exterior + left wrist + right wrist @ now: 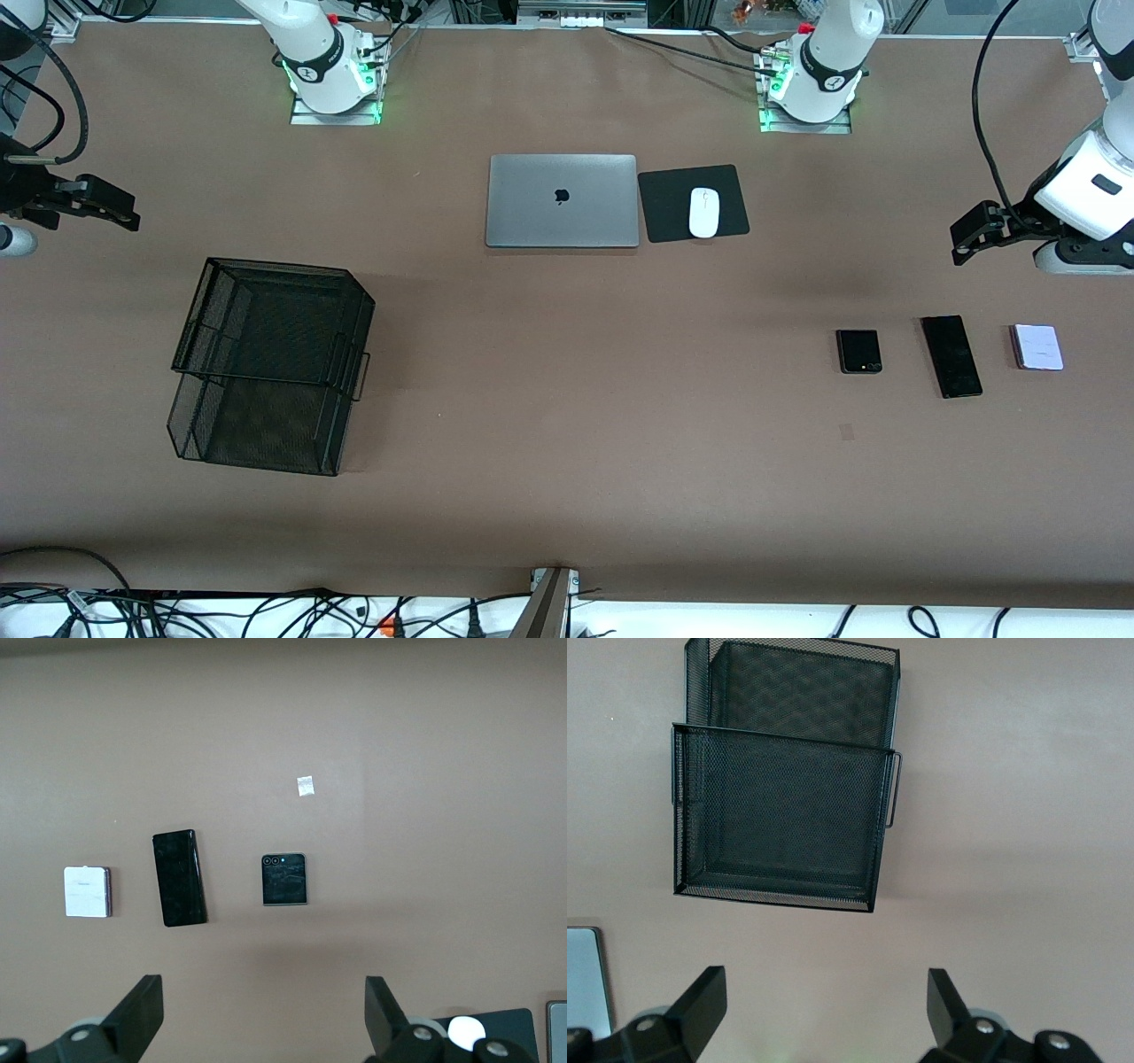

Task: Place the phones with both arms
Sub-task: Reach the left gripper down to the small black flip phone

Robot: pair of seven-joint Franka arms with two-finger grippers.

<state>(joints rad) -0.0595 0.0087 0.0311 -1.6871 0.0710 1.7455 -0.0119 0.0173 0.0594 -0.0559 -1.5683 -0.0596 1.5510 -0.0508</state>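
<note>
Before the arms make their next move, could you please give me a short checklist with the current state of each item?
1. Left end effector open, holding nothing, over bare table near the phones: ok.
2. Right end effector open, holding nothing, near the mesh tray: ok.
3. Black flip phone, long black phone and pale lavender phone lie flat in a row, apart from each other: ok.
4. Upper tier of the tray free of objects: ok.
5. Lower tier free: ok.
6. Any phone placed: not ok.

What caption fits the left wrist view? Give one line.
Open left claw over the table, with three phones in a row.
</note>
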